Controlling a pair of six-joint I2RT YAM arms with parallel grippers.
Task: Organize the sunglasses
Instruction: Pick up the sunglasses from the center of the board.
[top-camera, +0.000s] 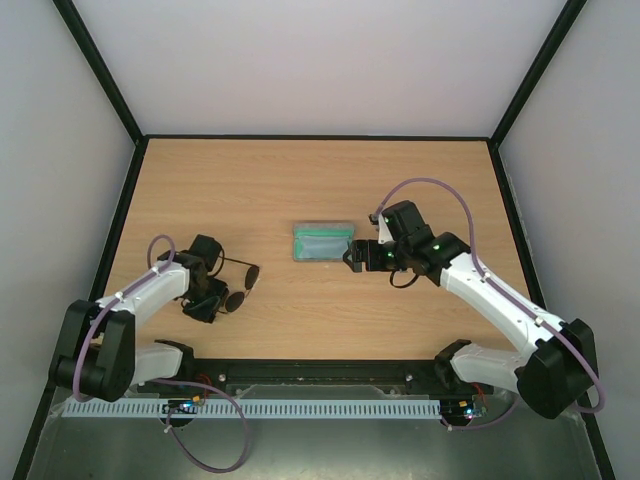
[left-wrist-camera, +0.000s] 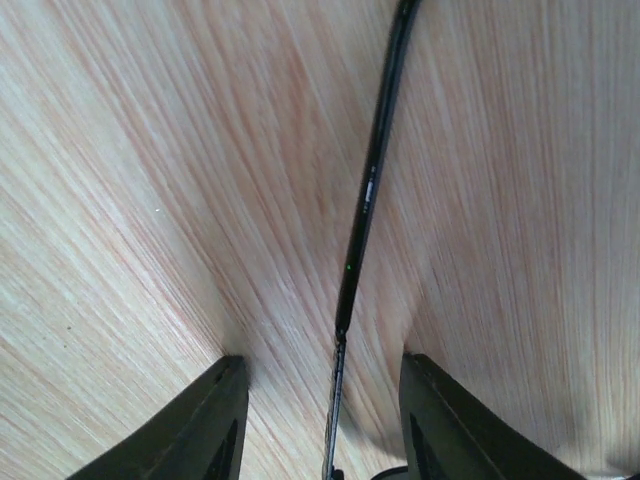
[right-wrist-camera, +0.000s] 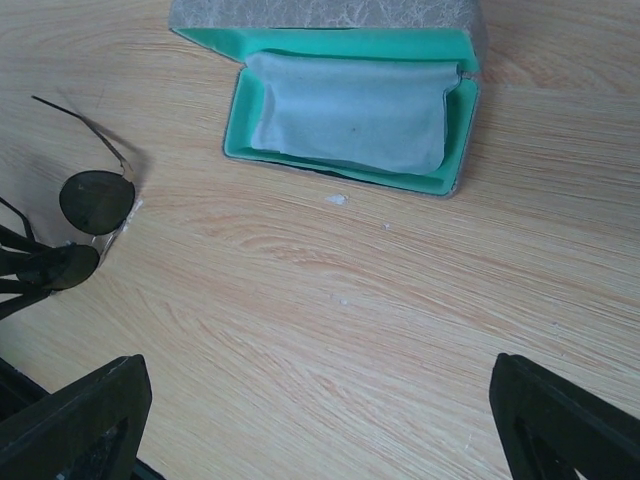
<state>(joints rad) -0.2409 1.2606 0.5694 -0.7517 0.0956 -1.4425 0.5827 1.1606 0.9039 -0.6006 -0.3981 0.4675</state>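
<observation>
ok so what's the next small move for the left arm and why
Probably close the left gripper on the temple arm of the sunglasses: it runs between the open fingers, neither touching it yet. The case lies open, cloth inside, seemingly ready to receive them.

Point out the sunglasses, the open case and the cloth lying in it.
sunglasses (right-wrist-camera: 97, 200): right wrist view, on the upper dark lens.
case (right-wrist-camera: 330, 12): right wrist view, on the grey lid.
cloth (right-wrist-camera: 350, 110): right wrist view, on its middle.
</observation>
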